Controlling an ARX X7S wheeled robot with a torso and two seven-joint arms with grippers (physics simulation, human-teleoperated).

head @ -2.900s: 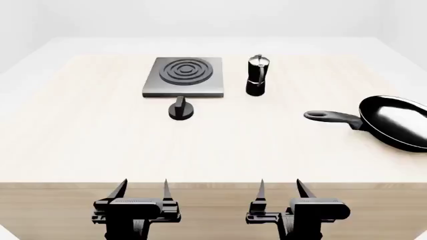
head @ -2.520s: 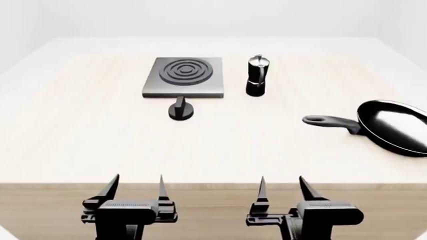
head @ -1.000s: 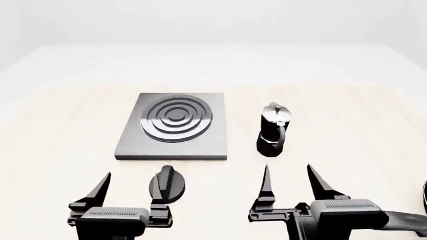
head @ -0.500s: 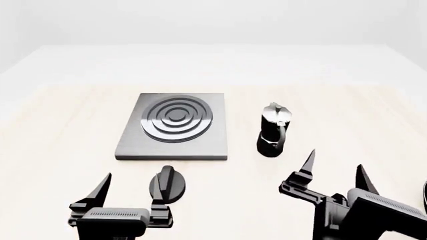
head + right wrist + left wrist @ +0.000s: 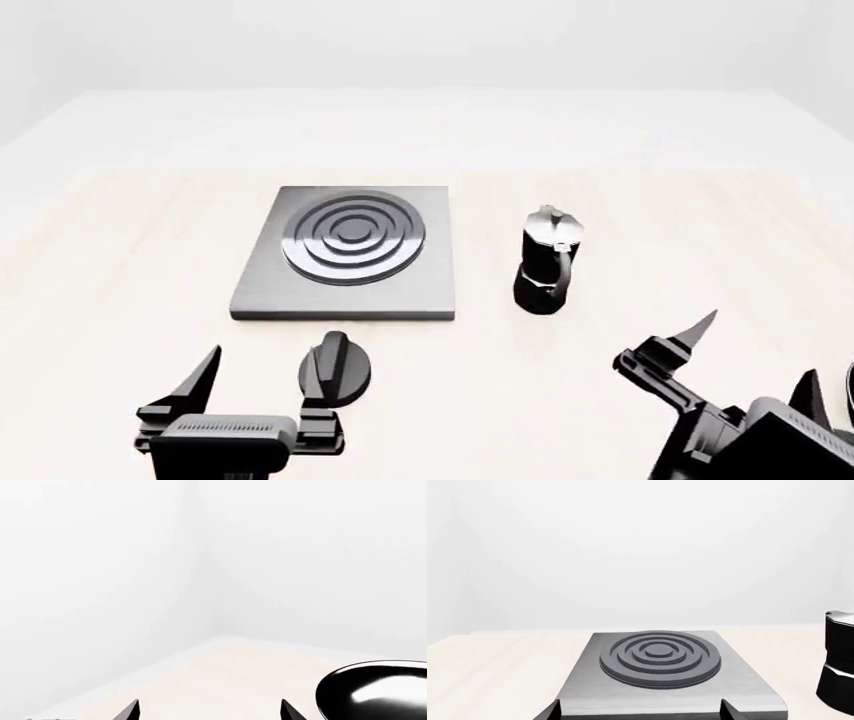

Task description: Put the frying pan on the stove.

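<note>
The step in hand is judged to be the approach to the frying pan (image 5: 375, 690); nothing has been grasped yet. In the right wrist view the pan is seen at the lower right of the frame, lying on the tabletop (image 5: 227, 680), its glossy inside catching a highlight. Its handle is not shown in any picture. In the head view only a thin dark sliver at the right edge can be made out where the pan would lie, too little to be sure of.

The right gripper (image 5: 747, 362) is seen at the lower right of the head view, turned toward the right edge, with its jaws spread wide and empty. The left gripper (image 5: 262, 378) is held at the lower left of that view, jaws likewise parted and empty, just beside the small round knob (image 5: 334, 369).

The stove (image 5: 351, 253) is seen left of centre in the head view, bare, with the moka pot (image 5: 547, 260) standing upright to its right, apart from it.

For the next move, the right gripper would have to be carried further toward the pan and lined up with the handle, which must first be brought into sight. A path back past the moka pot would need care.
</note>
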